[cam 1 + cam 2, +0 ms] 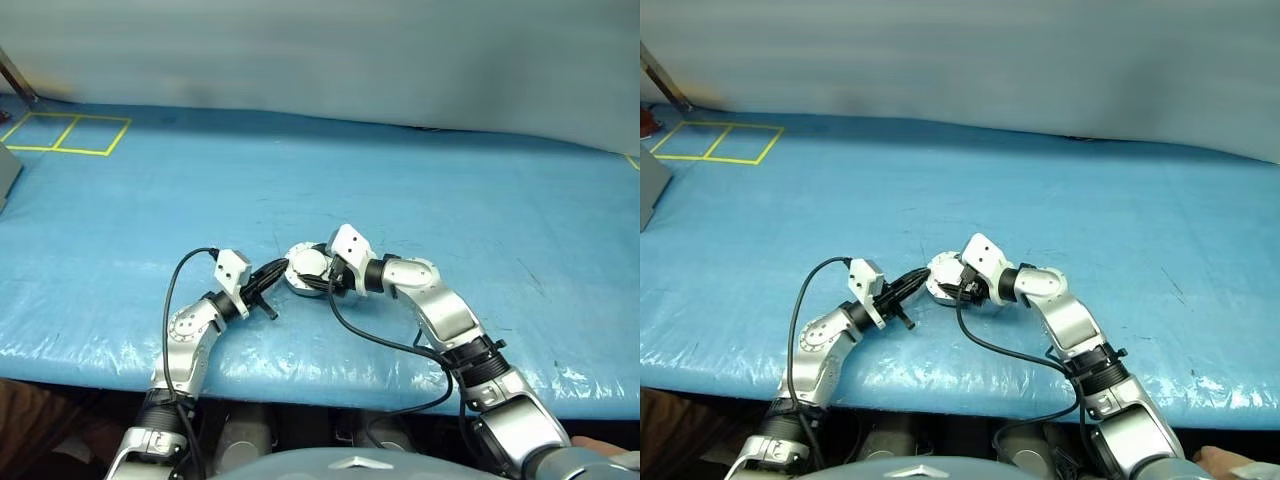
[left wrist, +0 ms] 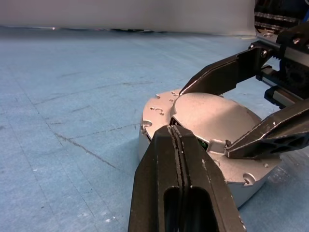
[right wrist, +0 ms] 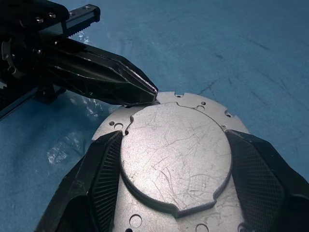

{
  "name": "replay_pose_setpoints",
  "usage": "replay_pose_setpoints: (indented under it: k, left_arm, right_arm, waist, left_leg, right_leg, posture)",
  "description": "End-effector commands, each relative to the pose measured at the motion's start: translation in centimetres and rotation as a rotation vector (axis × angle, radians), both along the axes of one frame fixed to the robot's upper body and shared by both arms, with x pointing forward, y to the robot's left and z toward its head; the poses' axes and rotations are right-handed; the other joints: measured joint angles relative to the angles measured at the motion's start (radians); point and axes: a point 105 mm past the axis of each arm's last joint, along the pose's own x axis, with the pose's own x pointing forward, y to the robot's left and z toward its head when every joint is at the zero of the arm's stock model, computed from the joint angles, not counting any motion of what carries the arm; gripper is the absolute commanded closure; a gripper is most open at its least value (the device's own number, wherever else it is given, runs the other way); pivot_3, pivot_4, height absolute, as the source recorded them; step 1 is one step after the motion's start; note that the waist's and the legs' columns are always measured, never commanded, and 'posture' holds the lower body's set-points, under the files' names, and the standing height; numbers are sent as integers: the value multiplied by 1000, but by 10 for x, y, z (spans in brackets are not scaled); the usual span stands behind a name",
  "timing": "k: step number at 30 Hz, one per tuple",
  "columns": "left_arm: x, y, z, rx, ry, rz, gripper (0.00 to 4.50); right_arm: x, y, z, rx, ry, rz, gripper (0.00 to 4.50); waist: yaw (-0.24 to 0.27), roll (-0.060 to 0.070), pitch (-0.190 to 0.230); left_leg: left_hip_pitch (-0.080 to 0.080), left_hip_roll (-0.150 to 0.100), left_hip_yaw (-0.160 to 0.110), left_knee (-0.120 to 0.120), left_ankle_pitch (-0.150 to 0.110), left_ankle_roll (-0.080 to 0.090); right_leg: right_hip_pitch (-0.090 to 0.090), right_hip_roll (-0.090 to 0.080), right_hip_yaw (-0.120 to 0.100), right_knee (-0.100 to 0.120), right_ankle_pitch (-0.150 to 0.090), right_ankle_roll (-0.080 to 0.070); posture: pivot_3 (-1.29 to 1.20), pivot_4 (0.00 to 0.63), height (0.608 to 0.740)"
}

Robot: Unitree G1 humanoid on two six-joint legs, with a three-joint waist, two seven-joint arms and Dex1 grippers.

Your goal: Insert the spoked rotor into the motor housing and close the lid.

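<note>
Blue plastic sheeting (image 1: 420, 190) covers the table, wrinkled and scuffed, with a pale wall behind it and yellow tape squares (image 1: 68, 135) marked at the far left corner. We see a grey object (image 1: 6, 172) at the left edge of the sheeting, too cut off to identify.

Near the front middle of the table we find the motor housing (image 2: 159, 112), sitting flat on the sheeting as a shallow silver round with small holes around its flange. We note the lid (image 3: 176, 152) lying closed over it, plain scratched silver face up, with small notches along its edge. We cannot see the spoked rotor with the lid down.

We record the right gripper (image 3: 176, 159) reaching in from the right with its fingers (image 3: 268, 169) spread wide, one on each side of the lid's raised disc and pressed against its rim.

We record the left gripper (image 2: 181, 145) coming in from the left, roughly level, with its two fingers pressed together and nothing between them. In the right wrist view its tip (image 3: 145, 92) touches the edge of the housing at a notch, on the side away from the right gripper.
</note>
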Motion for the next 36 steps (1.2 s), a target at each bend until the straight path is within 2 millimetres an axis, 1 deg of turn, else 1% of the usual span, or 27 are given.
replay_pose_setpoints:
  k: [1,5,11,13,14,15,16,20,23,27,28,33,36]
  left_arm:
    - [1,-6,-17,97,65,-20,4500]
    - [-3,-10,-26,132,104,-42,4500]
    - [-9,-14,-27,121,114,-70,4500]
    - [-11,-15,-28,116,117,-78,4500]
    - [-12,-15,-28,114,118,-81,4500]
    - [-13,-15,-28,113,120,-84,4500]
    - [-13,-16,-28,112,121,-85,4500]
    - [-14,-17,-28,107,126,-92,4500]
    - [-16,-18,-29,103,128,-99,4500]
    - [-18,-21,-29,97,129,-111,4500]
    - [-18,-21,-29,95,129,-111,4500]
    - [-20,-23,-29,90,125,-118,4500]
    - [-20,-24,-29,91,124,-121,4500]
  right_arm:
    - [-1,-12,-17,-44,54,-56,1487]
    - [-2,-12,-16,-28,59,-62,1487]
    - [-9,-9,-14,14,79,-44,1487]
    - [-10,-8,-9,33,70,-42,766]
    - [-9,-7,-6,52,64,-44,538]
    - [-9,-7,-2,72,59,-46,159]
    - [-9,-6,1,91,55,-47,19]
    - [-7,-8,18,178,43,-66,19]
    - [-2,-13,29,255,50,-115,19]
    - [6,-22,38,346,82,-204,19]
    - [7,-25,38,361,95,-222,19]
    - [8,-50,20,427,280,-377,19]
    - [6,-57,14,489,371,-420,19]
  waist:
    - [1,0,0]
    - [3,0,-2]
    - [7,-1,-3]
    - [7,-1,-3]
    - [7,-1,-3]
    - [7,-1,-3]
    - [7,0,-2]
    - [9,0,-2]
    - [11,0,-2]
    - [15,0,-2]
    - [16,0,-2]
    - [24,0,-2]
    - [24,1,-2]
  left_leg:
    - [1,0,0,0,0,0]
    - [1,-1,-1,1,-2,-3]
    - [0,-3,-3,1,-2,-3]
    - [0,-3,-4,0,-2,-2]
    - [0,-4,-5,0,-1,-2]
    - [0,-4,-5,0,-1,-1]
    - [-1,-4,-6,0,-1,0]
    - [-1,-4,-8,0,0,1]
    - [-2,-5,-9,0,0,0]
    - [-4,-6,-10,0,0,1]
    - [-4,-6,-10,0,0,1]
    - [-5,-7,-11,0,0,2]
    - [-6,-7,-12,0,0,2]
  right_leg:
    - [0,0,0,0,0,0]
    - [1,-3,-1,0,1,1]
    - [2,-6,-4,-1,1,1]
    - [2,-6,-6,-1,0,1]
    - [2,-7,-7,-1,0,0]
    - [2,-7,-8,-1,-1,0]
    - [2,-7,-8,-1,-1,0]
    - [3,-7,-10,-1,-1,0]
    - [2,-8,-11,-1,-1,0]
    - [1,-9,-12,-2,-2,1]
    - [1,-9,-12,-2,-2,1]
    - [1,-10,-13,-2,-2,1]
    - [1,-10,-13,-2,-3,1]
  posture:
    - [0,150,740]
    - [0,150,740]
    - [0,150,740]
    - [0,150,740]
    - [0,150,740]
    - [0,150,740]
    - [0,150,740]
    - [0,150,740]
    - [0,150,740]
    - [0,150,740]
    - [0,150,740]
    - [0,150,740]
    - [0,150,740]
